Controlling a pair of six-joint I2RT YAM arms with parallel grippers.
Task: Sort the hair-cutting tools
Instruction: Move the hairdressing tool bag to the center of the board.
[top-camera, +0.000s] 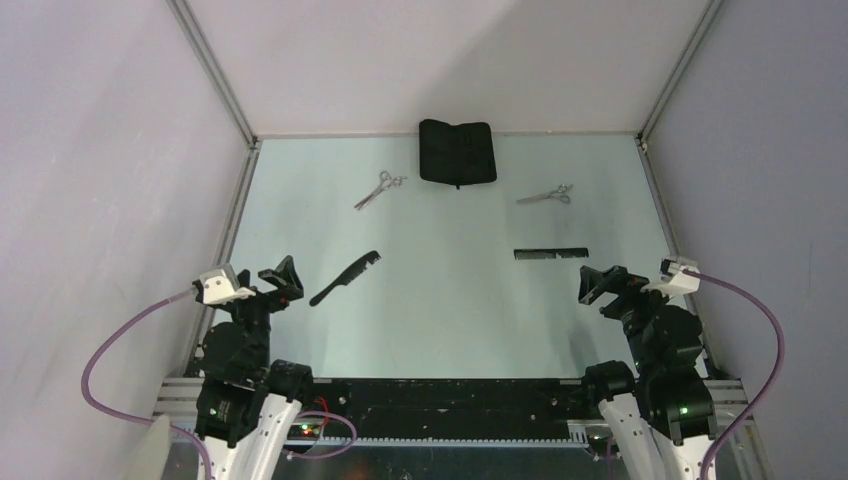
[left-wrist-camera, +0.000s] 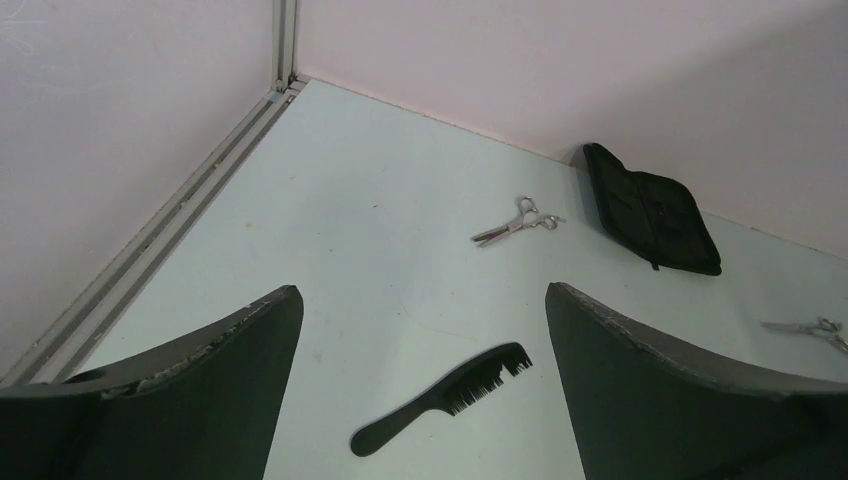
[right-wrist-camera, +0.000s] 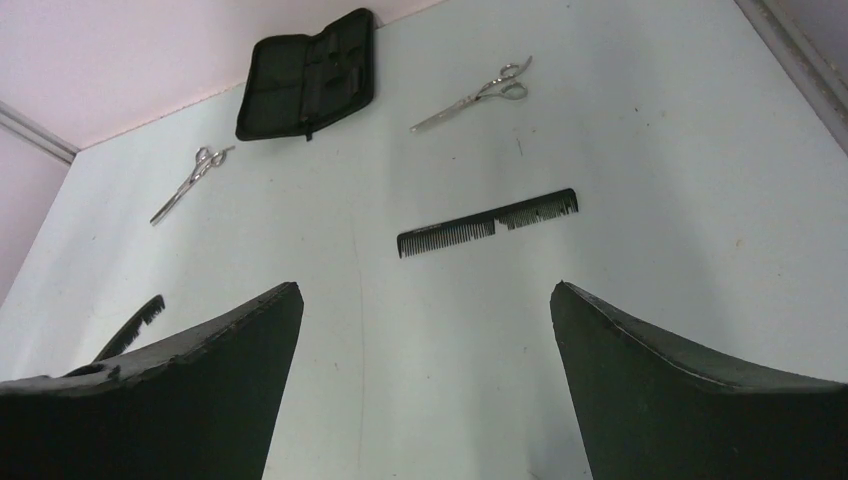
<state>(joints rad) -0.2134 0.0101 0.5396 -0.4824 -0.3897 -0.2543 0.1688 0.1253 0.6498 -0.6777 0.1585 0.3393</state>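
Left tool (top-camera: 280, 278): jaws wide, nothing between them. It sits low in the lower left of the top view.
- Just right of it, not touching, the handled comb (top-camera: 345, 278) lies flat on the counter (top-camera: 450, 330).
- The comb's long axis is diagonal, with the handle end toward the lower left and the toothed head toward the upper right.
- In the left wrist view it lies low in the frame between the two fingers, handle end nearer the camera.

Right tool (top-camera: 603, 283): jaws wide, empty, in the lower right of the top view.
- Just up and left of it lies the flat comb (top-camera: 550, 254).
- Its long axis runs left to right, close to level in the top view. In the right wrist view its right end is slightly higher.

Further up the frame, well apart from both tools:
- The left scissors (top-camera: 379, 189) lie diagonally, rings toward the upper right.
- The right scissors (top-camera: 546, 195) lie near level, rings to the right.
- The two pairs flank the zip case (top-camera: 457, 152) at top centre.

Judgement: each comb is nearest the arm on its own side.
- The left tool looks better placed for the handled comb. Its jaws would have to close across the diagonal axis, so a wrist turn seems needed.
- The flat comb lies thin against the counter, so the pads may slip over it.
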